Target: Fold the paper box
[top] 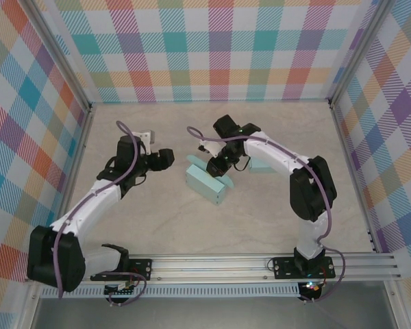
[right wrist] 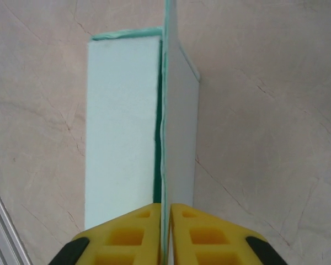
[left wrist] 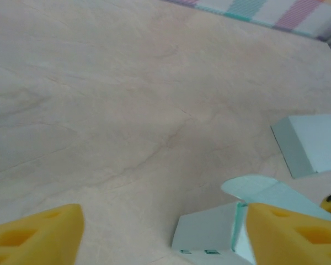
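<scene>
The pale teal paper box lies on the table between the two arms. My right gripper is at the box's far side, shut on a thin upright flap of the box; in the right wrist view the yellow fingers pinch the flap edge-on. My left gripper hovers just left of the box, open. In the left wrist view its yellow fingers stand wide apart, with a corner of the box seen beyond the right finger.
A second teal paper box lies behind the right arm, seen also as a teal box in the left wrist view. Checked walls enclose the beige table on three sides; an aluminium rail runs along the near edge.
</scene>
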Tool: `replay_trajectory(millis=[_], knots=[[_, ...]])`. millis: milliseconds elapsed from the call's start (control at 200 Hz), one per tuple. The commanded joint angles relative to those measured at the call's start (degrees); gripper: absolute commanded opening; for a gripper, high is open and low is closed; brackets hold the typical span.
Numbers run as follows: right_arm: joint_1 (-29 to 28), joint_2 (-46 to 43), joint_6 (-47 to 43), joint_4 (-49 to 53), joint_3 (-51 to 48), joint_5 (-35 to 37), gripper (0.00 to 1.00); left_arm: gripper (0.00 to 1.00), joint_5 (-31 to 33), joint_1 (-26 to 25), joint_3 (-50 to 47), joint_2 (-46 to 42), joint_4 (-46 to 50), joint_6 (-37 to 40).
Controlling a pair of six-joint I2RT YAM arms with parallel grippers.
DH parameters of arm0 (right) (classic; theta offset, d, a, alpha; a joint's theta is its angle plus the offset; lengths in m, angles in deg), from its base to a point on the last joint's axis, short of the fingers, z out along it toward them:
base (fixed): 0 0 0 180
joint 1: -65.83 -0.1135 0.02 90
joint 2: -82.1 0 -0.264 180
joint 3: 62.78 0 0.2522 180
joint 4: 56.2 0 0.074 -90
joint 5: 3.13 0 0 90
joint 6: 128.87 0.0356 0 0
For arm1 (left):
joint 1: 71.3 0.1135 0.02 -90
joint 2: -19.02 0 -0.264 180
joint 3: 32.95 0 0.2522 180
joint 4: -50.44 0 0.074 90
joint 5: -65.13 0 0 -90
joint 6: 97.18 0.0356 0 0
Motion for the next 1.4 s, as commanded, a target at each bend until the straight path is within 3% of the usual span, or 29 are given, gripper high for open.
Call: replay_trajectory(millis=[0,75,180,305,485,590,1015,1225,1395], knots=[[0.31,1.24,-2.32,3.35,2.79,-4.68,0.16,0.52,-11.88,1.27,2.79,4.36,-3.30,11.25],[0.35,1.68,-2.39,3.50,3.49,-4.92,0.18,0.48,-16.65,1.27,4.06,6.78,-3.17,17.93],[0.38,2.00,-2.13,3.35,4.04,-5.23,0.18,0.53,-22.15,1.26,6.47,9.22,-0.02,27.20],[0.36,2.00,-1.92,3.26,4.47,-5.58,0.19,0.58,-24.41,1.27,9.77,11.64,3.70,35.36],[0.37,2.41,-1.82,3.29,5.10,-5.46,0.19,0.59,-29.09,1.27,19.32,19.21,17.83,47.05],[0.39,2.44,-1.62,3.19,5.10,-5.53,0.19,0.54,-32.63,1.23,23.98,23.03,24.52,52.99],[0.36,2.54,-1.03,2.78,5.15,-5.06,0.19,0.48,-29.33,-1.55,29.78,27.69,30.91,57.19],[0.37,2.54,-0.88,2.48,5.20,-4.79,0.19,0.39,-28.67,-2.27,32.89,30.02,34.54,58.57],[0.37,2.59,-0.57,2.14,5.11,-4.44,0.19,0.25,-26.83,-3.45,33.71,30.77,34.97,58.31]])
